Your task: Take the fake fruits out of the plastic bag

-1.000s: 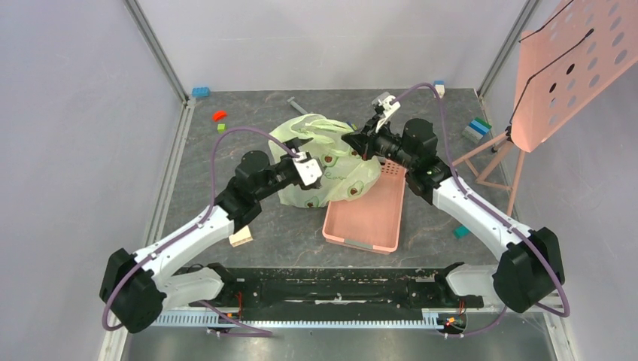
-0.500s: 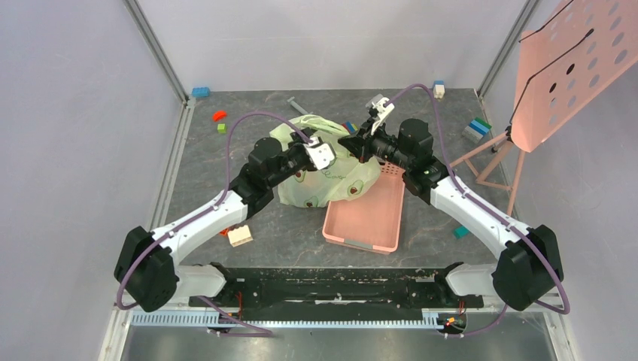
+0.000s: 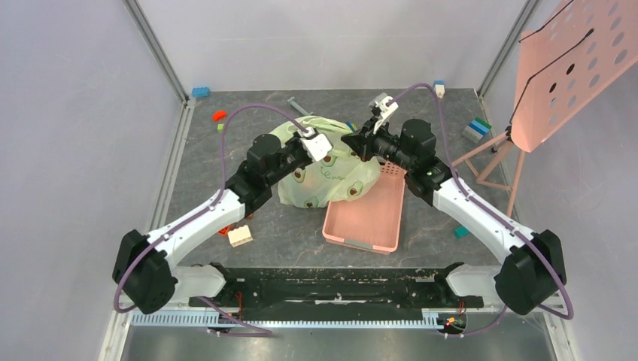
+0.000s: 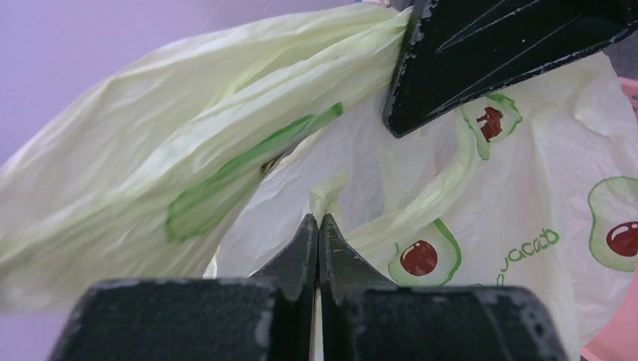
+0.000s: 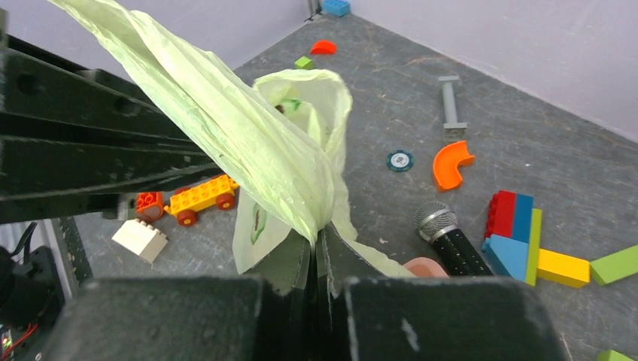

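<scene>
The plastic bag [image 3: 331, 184] is pale green with avocado prints and hangs from my grippers above the table, its near corner over the pink basket [image 3: 372, 222]. My left gripper [image 3: 331, 148] is shut on a pinched fold of the plastic bag [image 4: 527, 188] near its top; the jaws meet with film between them [image 4: 319, 218]. My right gripper [image 3: 350, 140] is shut on another stretch of the bag's rim [image 5: 248, 135], pulled up taut [image 5: 320, 233]. The two grippers stand close together above the bag. The fake fruits are hidden inside it.
Behind the bag lie a microphone [image 5: 451, 237], an orange curved piece [image 5: 450, 164], stacked coloured blocks [image 5: 527, 233], a chip [image 5: 399, 160] and a grey bar [image 5: 450, 105]. A toy car [image 5: 195, 197] and a beige brick [image 3: 241, 235] lie at the left. A pink perforated board [image 3: 572, 68] stands right.
My left gripper has shifted a little at the bag's top and shut on the film. The right arm has barely moved.
</scene>
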### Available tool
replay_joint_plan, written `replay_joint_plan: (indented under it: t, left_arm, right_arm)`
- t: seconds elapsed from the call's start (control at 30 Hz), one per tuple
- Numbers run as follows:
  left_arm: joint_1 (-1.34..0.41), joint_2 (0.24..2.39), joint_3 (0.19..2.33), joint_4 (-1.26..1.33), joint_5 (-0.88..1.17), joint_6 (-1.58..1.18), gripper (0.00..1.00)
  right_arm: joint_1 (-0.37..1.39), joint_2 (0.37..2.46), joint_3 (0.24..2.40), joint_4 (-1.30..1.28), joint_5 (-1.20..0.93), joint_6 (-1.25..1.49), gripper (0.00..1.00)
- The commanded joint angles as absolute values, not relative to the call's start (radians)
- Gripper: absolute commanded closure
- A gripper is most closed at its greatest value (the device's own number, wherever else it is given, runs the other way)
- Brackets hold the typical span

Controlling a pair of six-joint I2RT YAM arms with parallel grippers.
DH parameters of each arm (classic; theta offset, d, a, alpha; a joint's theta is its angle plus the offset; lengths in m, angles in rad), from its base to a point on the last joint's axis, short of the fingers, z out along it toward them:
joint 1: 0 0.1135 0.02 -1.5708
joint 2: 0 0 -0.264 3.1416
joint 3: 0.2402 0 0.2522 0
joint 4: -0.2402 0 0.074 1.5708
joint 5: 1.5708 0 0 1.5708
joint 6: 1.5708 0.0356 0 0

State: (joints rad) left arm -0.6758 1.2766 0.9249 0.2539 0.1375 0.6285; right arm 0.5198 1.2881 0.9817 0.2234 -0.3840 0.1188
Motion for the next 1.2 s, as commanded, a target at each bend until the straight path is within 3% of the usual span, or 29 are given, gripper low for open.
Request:
replay_joint_plan:
  t: [0.0, 0.33, 0.73, 0.87, 1.0, 1.17]
  left_arm:
    - [-0.662, 1.168, 0.972, 0.257, 0.072, 0.444, 0.98]
    - [-0.385, 1.024, 1.039, 0.248, 0.096, 0.018, 0.97]
    - [-0.233, 1.139, 1.294, 0.246, 0.211, -0.107, 0.98]
    - [-0.218, 1.123, 1.235, 0.258, 0.284, -0.118, 0.98]
    - [-0.218, 1.031, 1.019, 0.399, 0.315, -0.151, 0.98]
    - [-0.218, 0.91, 0.753, 0.6, 0.303, -0.245, 0.98]
  right_arm:
    - [0.523, 1.232, 0.986, 0.284, -0.3, 0.142, 1.0]
    - [0.524, 1.428, 1.254, 0.303, -0.461, 0.239, 1.0]
    - [0.548, 1.769, 1.775, 0.257, -0.605, 0.261, 1.0]
    - [0.548, 1.782, 1.683, 0.311, -0.643, 0.225, 0.99]
    - [0.548, 1.703, 1.404, 0.419, -0.633, 0.195, 0.96]
    - [0.547, 1.619, 1.169, 0.483, -0.596, 0.187, 0.84]
